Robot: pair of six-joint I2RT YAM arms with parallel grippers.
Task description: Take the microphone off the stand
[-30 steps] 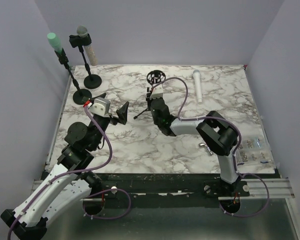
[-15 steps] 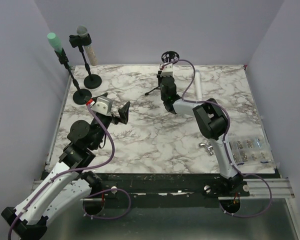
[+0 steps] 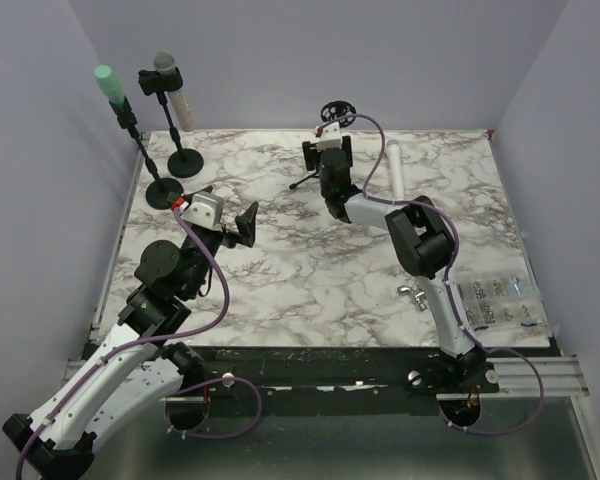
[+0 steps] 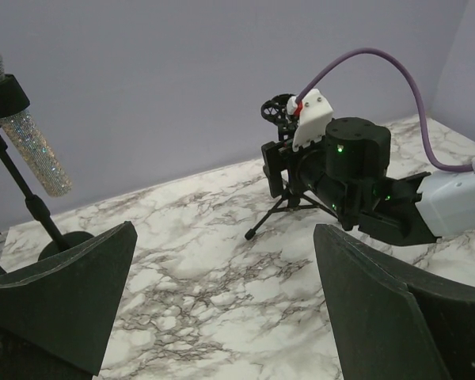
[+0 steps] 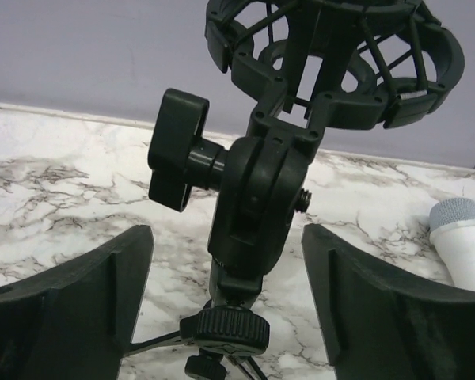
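Counter [image 3: 310, 290]: white marble with grey veins, walled in by plain lilac panels.
Left arm [image 3: 130, 340]: reaches over the near-left part of the counter, well apart from everything.
Left gripper [image 4: 226, 237]: fingers spread wide, nothing between them, facing the far side.
Right arm [image 3: 420, 250]: stretched to the far middle of the counter.
Right gripper [image 5: 227, 237]: fingers apart, one on each side of the tripod stand's neck, with a gap showing on both sides.
Tall stands [image 3: 165, 192]: two black stands on round bases at the far-left corner, side by side.
Tripod stand [image 5: 249, 182]: upright at the far middle, legs on the counter, black knob on its left side.
Mount [image 5: 332, 47]: black ring cage on top of the tripod stand, holding nothing.
White mic [image 3: 395, 172]: lies flat on the counter to the right of the tripod stand, apart from it.
Green mic [image 3: 108, 85]: clipped in the left tall stand.
Glitter mic [image 4: 36, 154]: clipped in the other tall stand, tilted.
Box [image 3: 500, 300]: clear, with small parts, at the near-right edge.
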